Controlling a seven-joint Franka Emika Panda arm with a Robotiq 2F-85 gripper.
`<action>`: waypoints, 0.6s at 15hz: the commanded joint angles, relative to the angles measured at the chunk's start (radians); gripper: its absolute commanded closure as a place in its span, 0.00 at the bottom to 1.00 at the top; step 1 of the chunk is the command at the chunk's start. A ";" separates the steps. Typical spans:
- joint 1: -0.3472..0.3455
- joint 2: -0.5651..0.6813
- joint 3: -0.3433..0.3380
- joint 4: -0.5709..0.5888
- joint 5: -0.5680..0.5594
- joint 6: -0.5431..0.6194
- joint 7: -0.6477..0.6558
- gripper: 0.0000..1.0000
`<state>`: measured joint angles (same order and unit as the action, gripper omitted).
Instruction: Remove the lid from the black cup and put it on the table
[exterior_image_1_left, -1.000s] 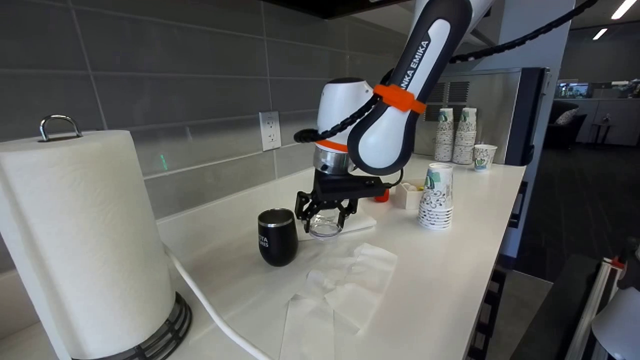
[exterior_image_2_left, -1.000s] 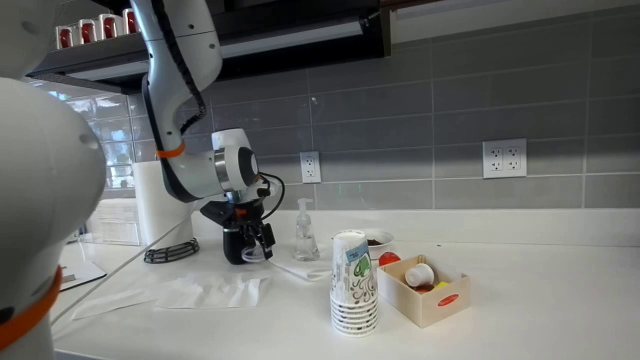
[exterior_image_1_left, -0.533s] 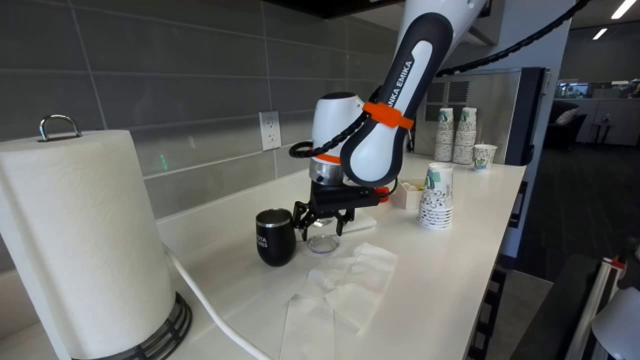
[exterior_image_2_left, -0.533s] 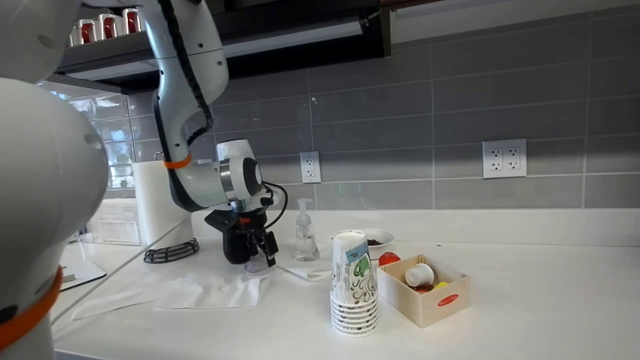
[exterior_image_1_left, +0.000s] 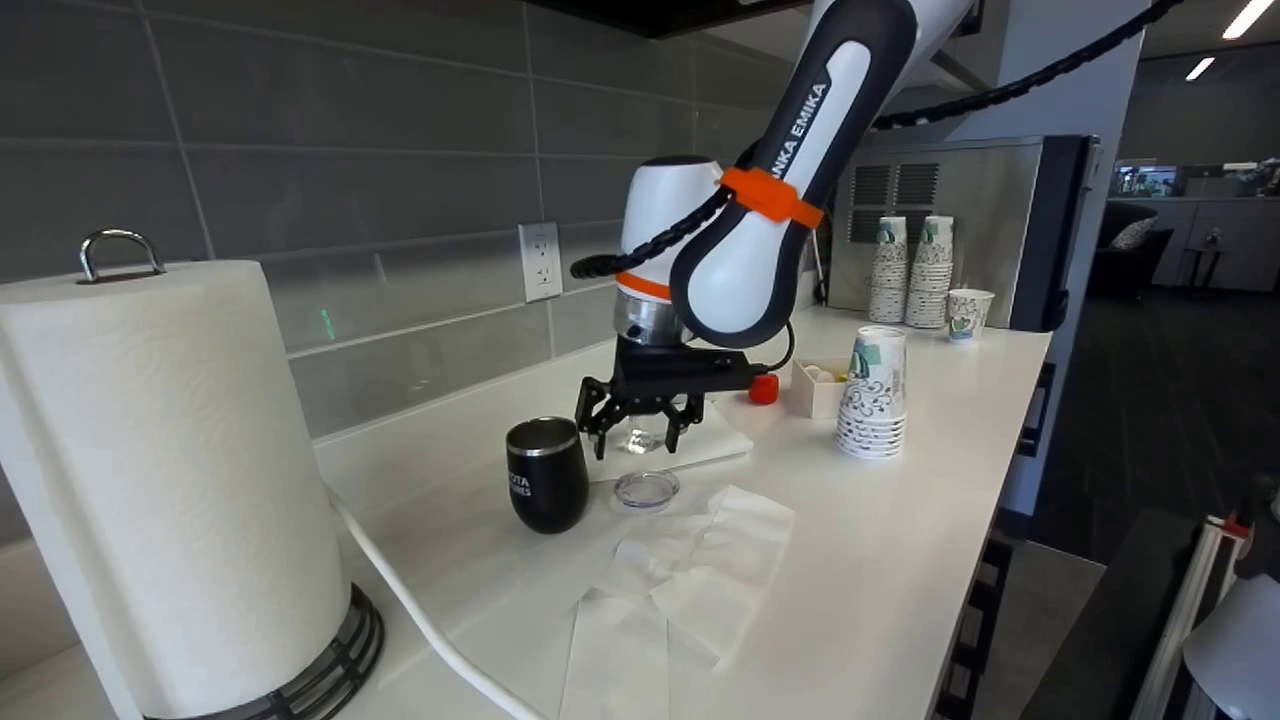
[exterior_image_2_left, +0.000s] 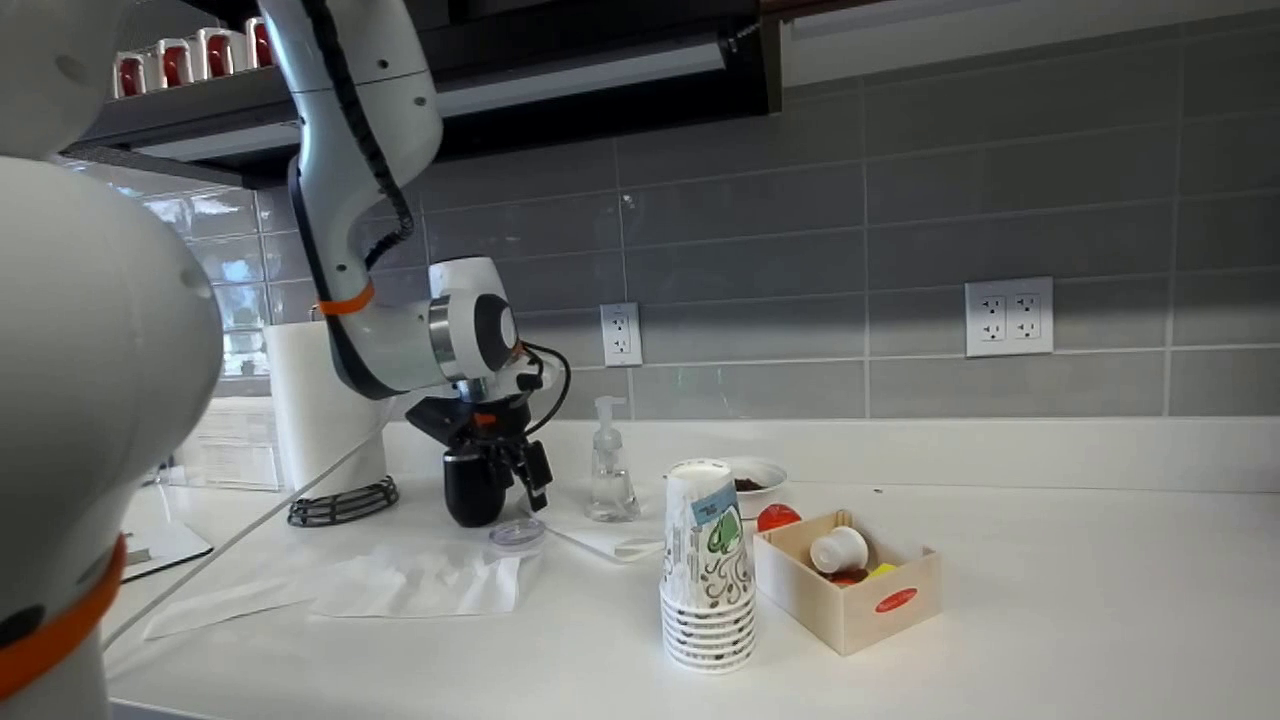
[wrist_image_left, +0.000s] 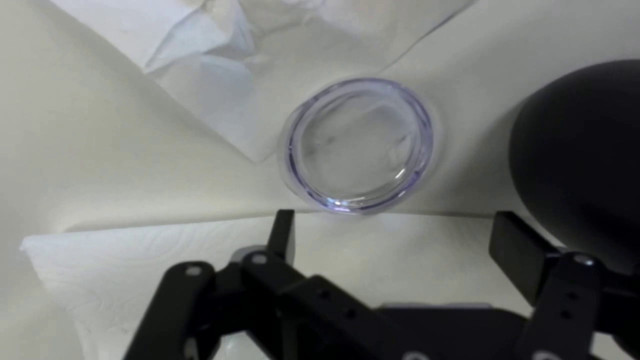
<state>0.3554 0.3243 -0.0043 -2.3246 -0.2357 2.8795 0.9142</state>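
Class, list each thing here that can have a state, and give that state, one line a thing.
Gripper: open, holding nothing.
Black cup: upright, uncovered.
Lid: off the black cup, lying flat.
Near paper cups: stacked, upside down.
Lone paper cup: upright.
Paper towel roll: upright.
Pump bottle: upright.
Wooden box: open-topped, with things inside.
Paper sheets: creased, spread out.

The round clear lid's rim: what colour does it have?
Clear with a violet tint; the lid's rim shows best in the wrist view.
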 joint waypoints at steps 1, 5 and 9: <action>0.011 -0.144 0.016 -0.082 0.035 -0.056 -0.027 0.00; 0.012 -0.252 0.034 -0.123 -0.020 -0.128 0.036 0.00; -0.020 -0.319 0.092 -0.139 -0.049 -0.201 0.063 0.00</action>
<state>0.3612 0.0835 0.0475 -2.4231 -0.2461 2.7338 0.9324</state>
